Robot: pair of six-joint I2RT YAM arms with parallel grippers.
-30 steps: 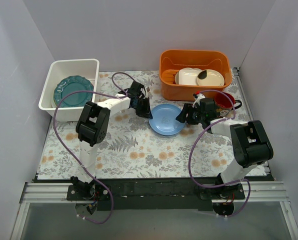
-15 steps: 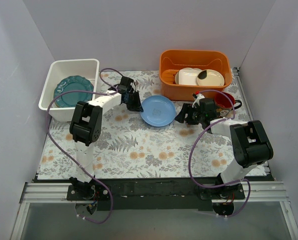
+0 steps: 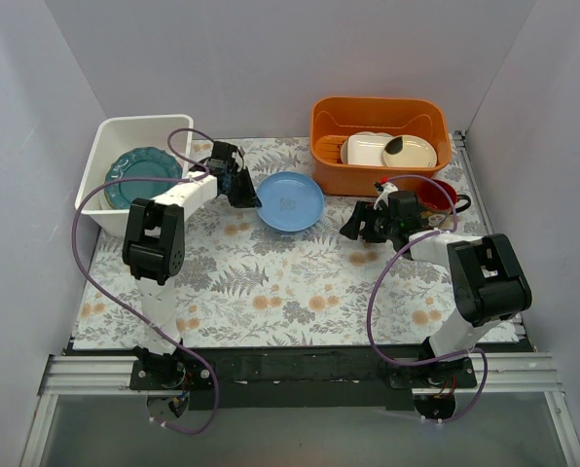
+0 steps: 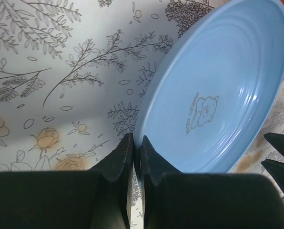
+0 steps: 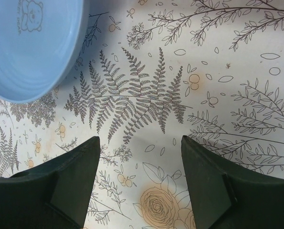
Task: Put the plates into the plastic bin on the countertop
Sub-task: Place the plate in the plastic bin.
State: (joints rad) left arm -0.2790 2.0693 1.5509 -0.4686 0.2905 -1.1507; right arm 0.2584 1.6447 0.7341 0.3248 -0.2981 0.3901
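A light blue plate with a small bear print hangs above the countertop, and my left gripper is shut on its left rim. In the left wrist view the plate fills the right side, its rim pinched between the two black fingers. A teal-blue plate lies inside the white plastic bin at the back left. My right gripper stands open over the print to the right of the blue plate, nothing between its fingers. The right wrist view catches the blue plate at its top left.
An orange tub with cream dishes stands at the back right. A red mug sits just in front of it, beside my right wrist. Purple cables loop over both arms. Grey walls close in the sides and back.
My left gripper has carried the blue plate up and leftwards, toward the white bin. The right gripper's jaws have opened a little wider; the right arm has stayed put.
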